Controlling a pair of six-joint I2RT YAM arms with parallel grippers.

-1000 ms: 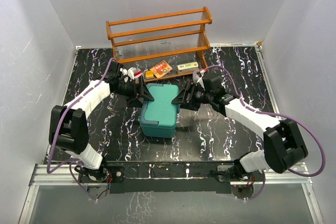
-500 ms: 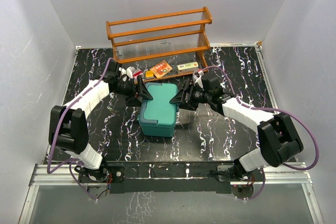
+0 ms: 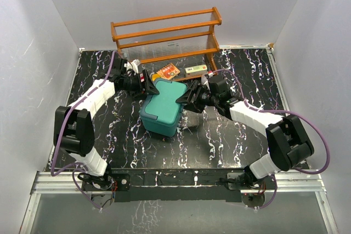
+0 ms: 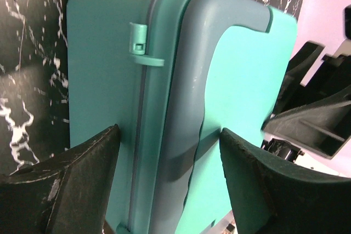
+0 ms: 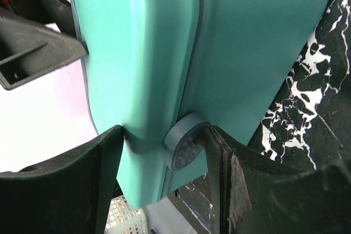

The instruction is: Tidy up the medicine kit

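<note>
On the left, the left arm reaches in over the black marbled desk (image 3: 230,141), and the left fingers (image 4: 77,190) are set fairly wide, one either side of the medicine kit (image 3: 163,109), clamping its left edge across lid and base. The wrist view shows a small clip (image 4: 140,45) sitting on the seam, lid closed. There's the kit itself, mid-desk between the two arms, turned at an angle; whether the near corner touches the desk cannot be told. On the right, the right fingers (image 5: 66,190) straddle the opposite edge just as wide, gripping it, with a round grey knob (image 5: 184,146) between them. Behind it all stands the wooden rack (image 3: 164,34), with an orange packet (image 3: 167,72) and a small white box (image 3: 196,69) beneath it.
</note>
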